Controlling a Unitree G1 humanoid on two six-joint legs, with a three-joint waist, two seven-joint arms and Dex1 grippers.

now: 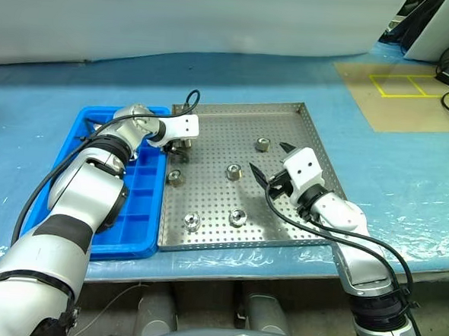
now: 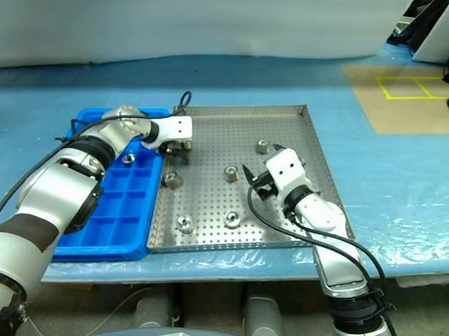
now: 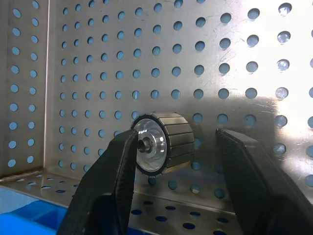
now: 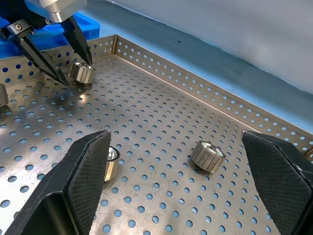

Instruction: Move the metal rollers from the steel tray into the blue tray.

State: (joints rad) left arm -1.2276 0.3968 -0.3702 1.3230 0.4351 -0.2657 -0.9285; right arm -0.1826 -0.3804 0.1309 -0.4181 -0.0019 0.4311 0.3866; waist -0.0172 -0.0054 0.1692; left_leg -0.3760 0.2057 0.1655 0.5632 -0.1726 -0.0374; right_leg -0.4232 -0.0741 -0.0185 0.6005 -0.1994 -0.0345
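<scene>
Blue tray point(image 1: 142, 209): far left on the bench point(image 1: 45, 104), gridded into square compartments, its long right edge touching the steel tray; one small metal piece point(image 2: 130, 159) sits in a compartment near its far end. My left claw point(image 1: 178, 148): reaches over the blue tray's far right corner into the steel tray's 10 o'clock corner, pointing down; in the left wrist view its two black fingers point(image 3: 110, 181) straddle one roller point(image 3: 162, 143) that lies on its side, one finger at the roller's shiny end face, the other standing apart from the ribbed body, so the claw is partly closed around it with a gap on one side and the roller resting on the floor. Steel tray point(image 1: 289, 109): perforated, low-rimmed, at the centre of the bench. Metal rollers on its floor: one at 9 o'clock near the left rim point(image 1: 175, 177), one at 7 o'clock point(image 1: 191, 221), one at 6 o'clock point(image 1: 238, 216), one at the centre point(image 1: 233, 171), one at 1 o'clock point(image 1: 262, 145). My right claw point(image 1: 269, 161): over the tray's 3 o'clock side, fingers spread wide and empty, pointing roughly level toward the 1 o'clock roller.
</scene>
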